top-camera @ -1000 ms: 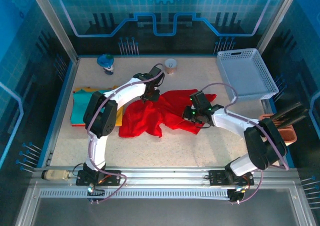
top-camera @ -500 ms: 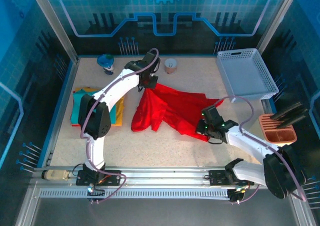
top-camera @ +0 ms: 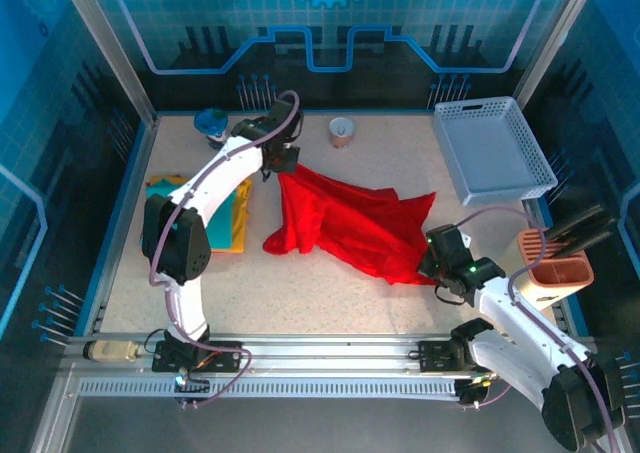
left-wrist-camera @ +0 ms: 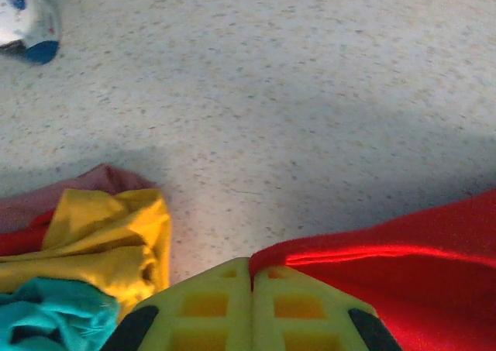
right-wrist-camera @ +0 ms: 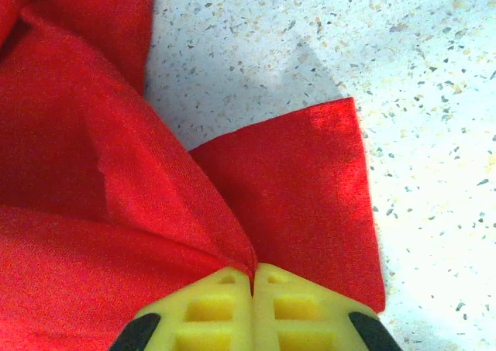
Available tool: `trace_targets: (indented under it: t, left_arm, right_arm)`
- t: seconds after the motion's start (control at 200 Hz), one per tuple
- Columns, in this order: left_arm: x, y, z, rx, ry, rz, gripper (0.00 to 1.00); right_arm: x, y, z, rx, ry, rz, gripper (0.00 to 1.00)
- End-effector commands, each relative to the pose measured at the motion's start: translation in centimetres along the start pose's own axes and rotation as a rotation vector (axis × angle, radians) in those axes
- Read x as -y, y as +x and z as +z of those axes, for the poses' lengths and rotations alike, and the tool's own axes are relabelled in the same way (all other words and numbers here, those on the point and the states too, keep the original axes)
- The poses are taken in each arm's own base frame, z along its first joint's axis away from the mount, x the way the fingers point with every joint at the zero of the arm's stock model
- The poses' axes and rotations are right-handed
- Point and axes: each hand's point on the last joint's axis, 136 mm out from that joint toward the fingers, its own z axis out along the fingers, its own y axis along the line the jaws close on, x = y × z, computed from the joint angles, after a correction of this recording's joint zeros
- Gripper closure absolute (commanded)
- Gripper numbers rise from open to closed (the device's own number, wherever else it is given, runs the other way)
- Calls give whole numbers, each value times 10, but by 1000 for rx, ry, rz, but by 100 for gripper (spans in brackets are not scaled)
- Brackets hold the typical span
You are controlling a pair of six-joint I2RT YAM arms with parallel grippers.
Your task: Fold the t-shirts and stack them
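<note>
Held pinched at both ends of red shirt (top-camera: 345,223): far end in left gripper (top-camera: 282,165), near end in right gripper (top-camera: 431,264); long axis diagonal between.

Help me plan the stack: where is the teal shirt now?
In the top view, the teal shirt lies folded at the left of the table, on the yellow-orange shirt and left of the red shirt.
</note>
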Motion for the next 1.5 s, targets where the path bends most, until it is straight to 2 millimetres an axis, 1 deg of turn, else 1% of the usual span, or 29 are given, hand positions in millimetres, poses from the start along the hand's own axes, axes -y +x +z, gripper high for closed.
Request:
trace_targets:
  t: [0.0, 0.02, 0.045, 0.07, 0.095, 0.11, 0.125, 0.2, 0.23, 0.3, 0.335, 0.375, 0.425, 0.445, 0.55, 0.63, 0.675, 0.715, 0.81, 0.891, 0.986, 1.071, 1.186, 1.246, 1.306, 1.316, 1.331, 1.416, 1.496]
  left_arm:
    - [-13, -23, 12, 14, -7, -57, 96]
    - [-13, -26, 15, 14, -8, -59, 91]
    - [-14, -29, 19, 10, -7, -63, 82]
    - [-13, -30, 22, -1, -2, -65, 66]
    - [-13, -30, 26, -17, 2, -72, 53]
    - [-12, -29, 27, -29, 4, -75, 49]
    - [-12, -29, 27, -38, 8, -79, 47]
    - [-4, -17, 30, -81, 40, -90, 46]
    - [-2, -11, 31, -86, 50, -98, 46]
    - [4, 9, 29, -98, 77, -112, 48]
    - [6, 20, 26, -106, 83, -117, 48]
    - [7, 35, 20, -117, 79, -122, 47]
    - [11, 55, 12, -120, 86, -125, 46]
    - [14, 64, 9, -120, 93, -131, 45]
    - [31, 109, 1, -150, 154, -155, 42]
    - [43, 142, 2, -201, 195, -178, 42]
    - [49, 158, 3, -222, 208, -184, 41]
    - [52, 170, 5, -231, 209, -186, 40]
    - [57, 189, 15, -254, 223, -207, 36]
    - [58, 196, 24, -270, 223, -224, 35]
    - [66, 195, 36, -268, 246, -239, 35]
    - [71, 192, 45, -277, 243, -236, 35]
    - [72, 182, 54, -257, 229, -225, 38]
    - [72, 176, 59, -255, 226, -218, 43]
    - [73, 171, 65, -260, 220, -207, 48]
    - [72, 170, 65, -259, 219, -206, 50]
    - [72, 170, 67, -263, 217, -204, 52]
    - [68, 162, 74, -264, 208, -202, 69]
    - [61, 152, 75, -265, 200, -203, 88]
  right_arm:
    - [19, 10, 1, -33, 67, 2, 97]
    - [19, 10, 1, -33, 66, 5, 97]
    - [18, 10, 1, -33, 65, 6, 97]
    - [18, 10, 1, -32, 63, 8, 97]
    - [18, 9, 1, -31, 62, 9, 97]
    - [18, 9, 0, -30, 62, 10, 96]
    - [17, 8, 0, -29, 61, 11, 96]
    - [15, 6, -2, -26, 53, 8, 90]
    - [14, 5, -2, -21, 51, 9, 90]
    - [11, 2, -3, -12, 35, 7, 92]
    - [9, 1, -3, -10, 27, 2, 88]
    - [7, -1, -4, -7, 23, -9, 80]
    - [3, -4, -6, -4, 15, -27, 58]
    - [1, -6, -7, 0, 8, -36, 51]
    - [-8, -13, -9, 20, -23, -77, 24]
    - [-12, -19, -10, 31, -31, -89, 12]
    - [-15, -20, -10, 30, -35, -97, 7]
    - [-16, -21, -10, 27, -38, -100, 6]
    - [-19, -21, -9, 13, -39, -109, 6]
    - [-21, -18, -7, -1, -50, -105, 7]
    - [-25, -13, -3, -22, -78, -102, 9]
    - [-23, -6, 1, -56, -66, -92, 12]
    - [-22, 4, 6, -113, -60, -87, 21]
    - [-23, 9, 9, -132, -74, -82, 26]
    - [-26, 13, 12, -145, -92, -78, 36]
    - [-26, 13, 13, -146, -95, -76, 39]
    - [-26, 14, 13, -147, -97, -74, 41]
    - [-25, 14, 14, -148, -97, -59, 59]
    - [-24, 10, 11, -140, -96, -45, 78]
